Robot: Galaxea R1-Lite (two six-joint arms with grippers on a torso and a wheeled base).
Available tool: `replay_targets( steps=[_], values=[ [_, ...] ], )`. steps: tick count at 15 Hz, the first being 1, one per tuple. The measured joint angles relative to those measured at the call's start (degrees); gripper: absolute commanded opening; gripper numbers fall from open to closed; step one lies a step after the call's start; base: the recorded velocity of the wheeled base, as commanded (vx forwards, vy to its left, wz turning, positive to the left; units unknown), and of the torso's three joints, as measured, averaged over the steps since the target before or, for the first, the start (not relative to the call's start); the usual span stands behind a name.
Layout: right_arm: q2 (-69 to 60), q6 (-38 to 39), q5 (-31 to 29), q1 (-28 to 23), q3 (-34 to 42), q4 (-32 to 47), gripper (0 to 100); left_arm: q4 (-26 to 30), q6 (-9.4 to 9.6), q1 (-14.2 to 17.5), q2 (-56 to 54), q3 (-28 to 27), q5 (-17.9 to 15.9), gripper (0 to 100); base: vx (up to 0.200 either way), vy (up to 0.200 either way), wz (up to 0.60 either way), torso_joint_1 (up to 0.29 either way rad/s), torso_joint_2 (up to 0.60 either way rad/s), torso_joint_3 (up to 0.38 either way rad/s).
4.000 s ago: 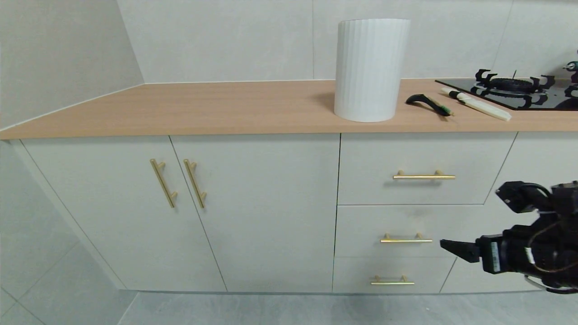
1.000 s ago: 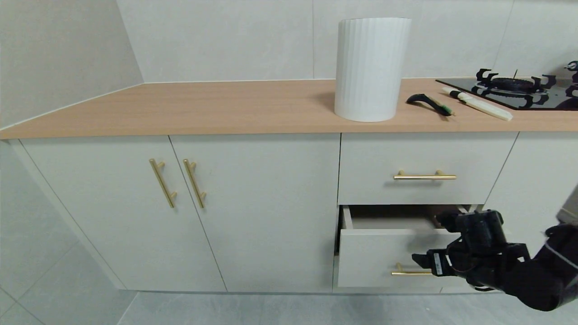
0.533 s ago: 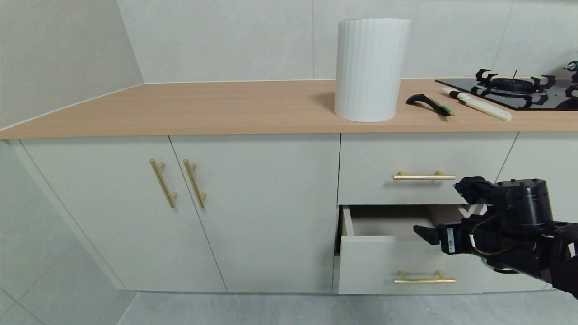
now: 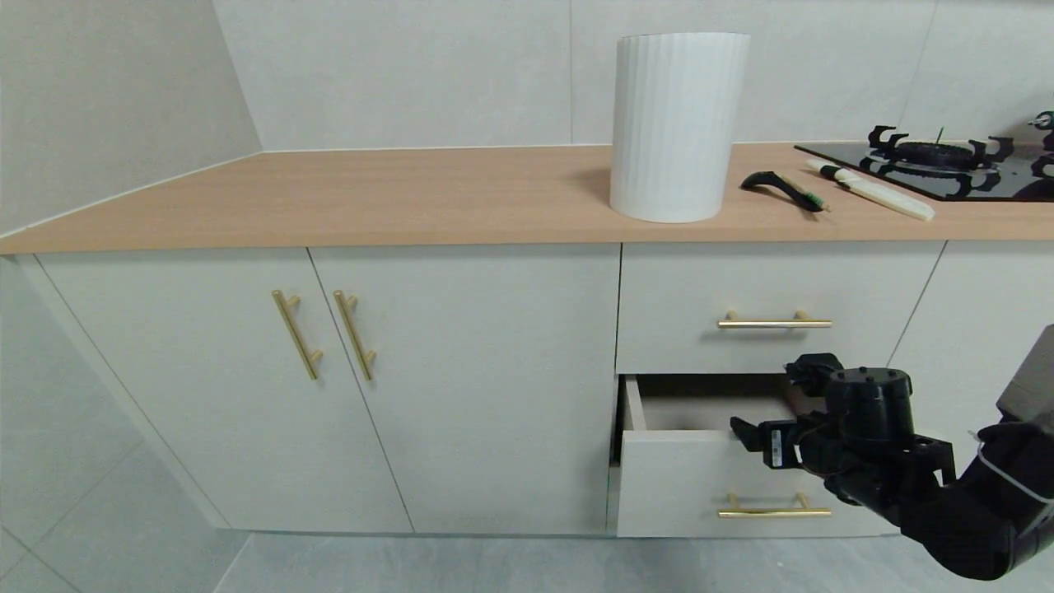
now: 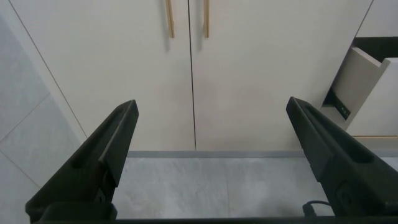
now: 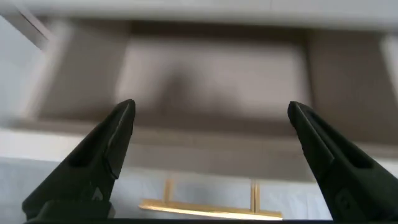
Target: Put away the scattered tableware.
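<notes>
Head view first: your right gripper (image 4: 770,397) hangs at the mouth of the middle drawer (image 4: 700,482), which stands pulled out below the bench (image 4: 412,198). Its jaws are spread wide with nothing between them. The tableware you are after lies on the bench toward its right end. A black-handled utensil (image 4: 778,187) is just beside the white ribbed canister (image 4: 675,123), and a pale long utensil (image 4: 877,194) lies next to it, close by the hob (image 4: 930,156). I judge the drawer-opening step not yet done and the fetching not yet begun. For the next move you would need to keep that gripper at the drawer front and pull the drawer further out. For the fetching you would then come down on a thin handle lying flat, so narrow the jaws and set them square across it. A small white label (image 4: 774,455) sits on the gripper, too small to read, and no other writing is legible. Left wrist view: your left gripper (image 5: 211,155) sits low facing the cupboard doors (image 5: 186,62), jaws wide and holding nothing, with a corner of the open drawer beyond. Right wrist view: your right gripper's jaws stand wide over the drawer's pale floor. That floor is blurred, so you cannot tell from here what lies in it.
</notes>
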Motion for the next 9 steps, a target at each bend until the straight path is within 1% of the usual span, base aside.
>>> replay_targets(
  steps=[2,4,9],
  values=[
    [0.99,-0.07,0.04,-0.05,0.41,0.05,100,0.00,0.00,0.00,0.00,0.00,0.05,100,0.000,0.000,0.00,0.000,0.00,0.000],
    [0.88,-0.07,0.20,-0.05,0.74,1.88,100,0.00,0.00,0.00,0.00,0.00,0.02,100,0.000,0.000,0.00,0.000,0.00,0.000],
    [-4.55,-0.18,2.17,-0.07,0.41,14.64,100,0.00,0.00,0.00,0.00,0.00,0.02,100,0.000,0.000,0.00,0.000,0.00,0.000]
  ],
)
